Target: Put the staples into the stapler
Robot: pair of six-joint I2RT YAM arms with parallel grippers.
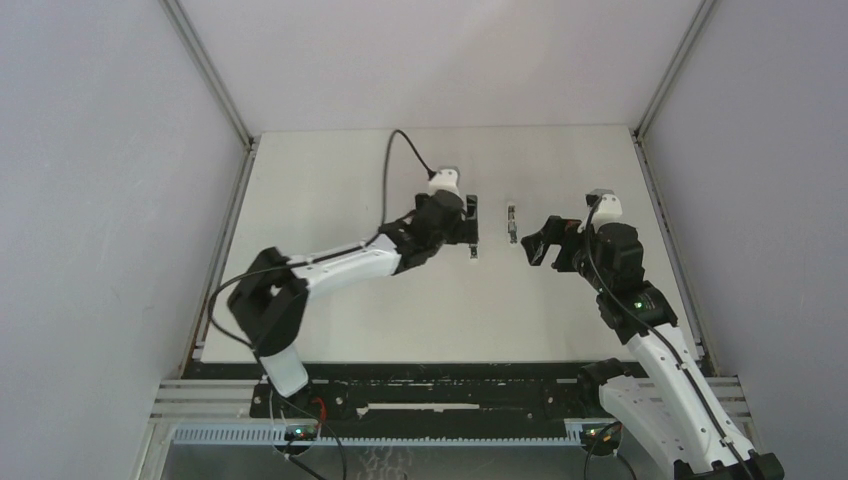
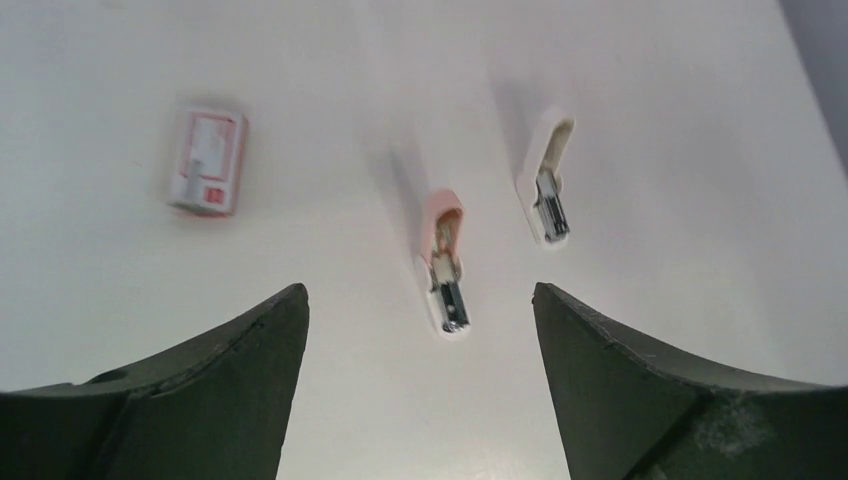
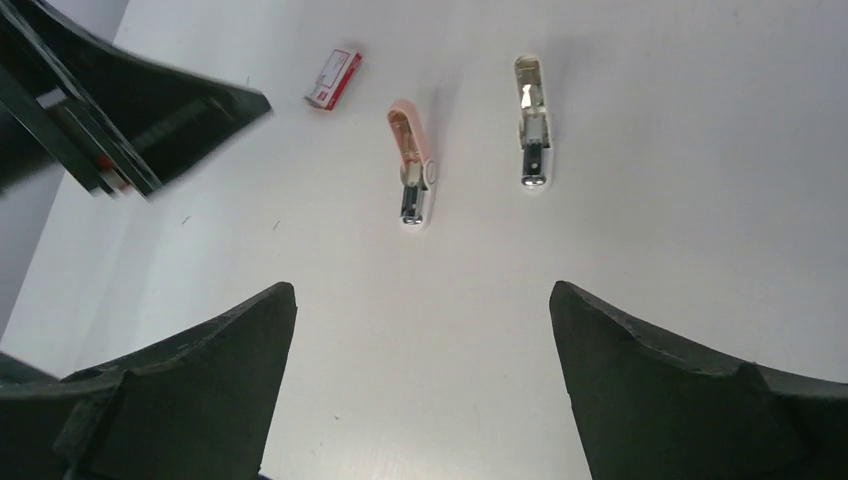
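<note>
Staple carton (image 3: 333, 79), a small pink-red cardboard box with a white label, lies flat on the white table (image 3: 700, 200), apparently shut, though it is too small and soft to be sure. Just beside it lie a pink plastic mini stapler (image 3: 413, 165) and, further along, a white plastic mini stapler (image 3: 530, 125), each with its lid swung back and its metal channel bared. The left gripper (image 2: 418, 300) and the right gripper (image 3: 420, 295) both hang above the table with jaws wide apart, gripping nothing.

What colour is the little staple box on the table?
The staple box is pink-red with a white label, clearest in the left wrist view.
</note>
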